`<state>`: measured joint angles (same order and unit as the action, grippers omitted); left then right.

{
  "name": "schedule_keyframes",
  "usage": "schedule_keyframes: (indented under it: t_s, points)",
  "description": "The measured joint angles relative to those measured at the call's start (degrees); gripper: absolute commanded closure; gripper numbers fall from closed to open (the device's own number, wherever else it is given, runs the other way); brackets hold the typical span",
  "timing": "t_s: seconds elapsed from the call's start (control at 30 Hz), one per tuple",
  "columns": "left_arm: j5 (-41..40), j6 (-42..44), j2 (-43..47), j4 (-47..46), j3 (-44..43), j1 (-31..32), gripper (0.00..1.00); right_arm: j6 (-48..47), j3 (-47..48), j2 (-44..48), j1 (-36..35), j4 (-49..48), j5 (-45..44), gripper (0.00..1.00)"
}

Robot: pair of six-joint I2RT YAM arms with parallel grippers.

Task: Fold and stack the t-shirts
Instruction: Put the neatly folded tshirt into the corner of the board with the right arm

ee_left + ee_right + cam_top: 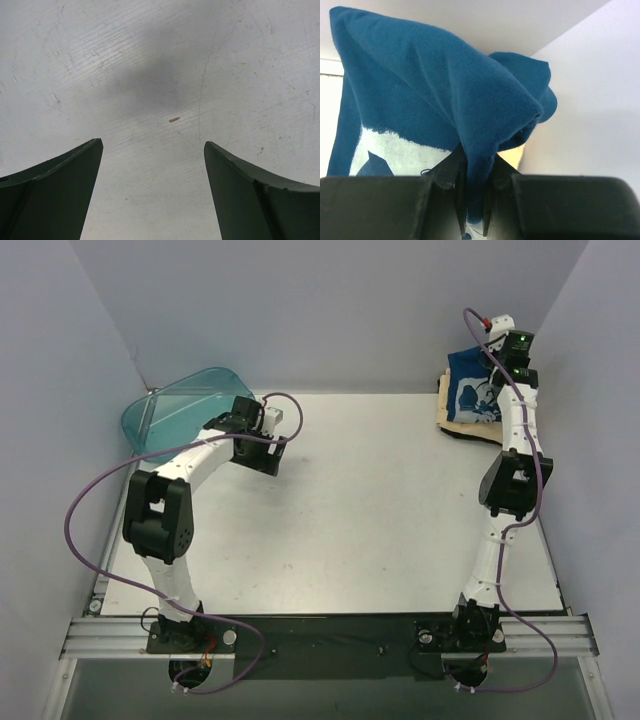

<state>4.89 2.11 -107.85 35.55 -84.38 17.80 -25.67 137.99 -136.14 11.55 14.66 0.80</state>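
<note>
The navy blue t-shirt (474, 388) with a white printed graphic lies at the far right corner on top of the tan t-shirt (446, 416). My right gripper (500, 370) is shut on a fold of the navy shirt (445, 95) and lifts it, the cloth pinched between the fingers (451, 172). A sliver of tan cloth (512, 156) shows beneath it. My left gripper (262, 445) is open and empty over bare table near the far left; its fingers (55, 195) stand wide apart. The black t-shirt lies under the tan one.
A translucent teal plastic tub (183, 412) sits at the far left corner, just behind my left arm. Grey walls close in the table (380, 510) at the back and both sides.
</note>
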Motion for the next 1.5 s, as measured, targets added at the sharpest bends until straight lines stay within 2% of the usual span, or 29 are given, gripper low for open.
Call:
schedule_keyframes:
  t_s: [0.1, 0.17, 0.2, 0.23, 0.27, 0.3, 0.33, 0.4, 0.43, 0.73, 0.83, 1.0, 1.17, 1.33, 1.5]
  points:
    - [-2.0, 1.6, 0.0, 0.7, 0.0, 1.0, 0.06, 0.0, 0.0, -3.4, 0.6, -2.6, 2.6, 1.0]
    - [-3.4, 2.5, 0.0, 1.1, 0.0, 2.1, 0.06, -0.2, 0.0, -5.3, 1.1, -4.1, 3.0, 0.92]
    - [-3.9, 2.9, 0.0, 1.4, 0.0, 2.6, 0.06, -0.2, 0.0, -6.1, 1.4, -4.9, 3.0, 0.81]
    - [-4.3, 3.3, -0.1, 1.6, 0.0, 3.2, 0.06, -0.2, 0.0, -6.8, 1.7, -5.9, 3.0, 0.65]
    - [-4.7, 3.6, -0.2, 1.8, 0.0, 3.7, 0.06, -0.3, 0.0, -7.4, 2.1, -6.9, 3.0, 0.57]
    - [-5.0, 4.1, -0.5, 2.0, 0.0, 4.2, 0.06, -0.4, 0.0, -8.0, 2.4, -8.0, 2.8, 0.4]
    - [-5.2, 4.3, -0.7, 2.1, -0.1, 4.5, 0.06, -0.7, 0.0, -8.3, 2.4, -9.0, 2.6, 0.35]
    - [-5.5, 4.7, -1.3, 2.6, -0.1, 4.9, 0.06, -1.1, 0.1, -8.8, 2.7, -11.1, 1.3, 0.03]
    - [-5.7, 4.9, -1.5, 2.8, -0.1, 5.0, 0.06, -1.4, 0.2, -8.9, 2.9, -12.5, -0.2, 0.0]
    - [-6.2, 5.8, -2.0, 4.2, -0.6, 5.0, 0.06, -2.2, 2.0, -8.3, 2.5, -18.7, -11.1, 0.0]
    - [-6.2, 5.8, -2.0, 4.1, -0.7, 5.0, 0.06, -2.2, -1.9, -5.2, 1.0, -18.8, -11.6, 0.0]
    - [-6.0, 5.6, -0.1, 4.3, -0.6, 4.9, 0.06, 1.1, -22.5, 11.4, -6.1, -18.1, -12.1, 0.0]
    - [-2.0, 4.0, 10.0, 3.8, 3.3, 2.5, 0.06, 11.1, -42.9, 32.6, -13.7, -17.3, -7.7, 0.0]
    - [1.7, 2.8, 26.9, 2.3, 13.6, -2.5, 0.06, 18.1, -68.5, 55.6, -19.0, -20.3, -4.2, 0.0]
    - [3.0, 2.9, 40.6, -0.8, 28.2, -5.2, 0.06, 24.6, -88.4, 67.1, -25.0, -20.0, -2.7, 0.0]
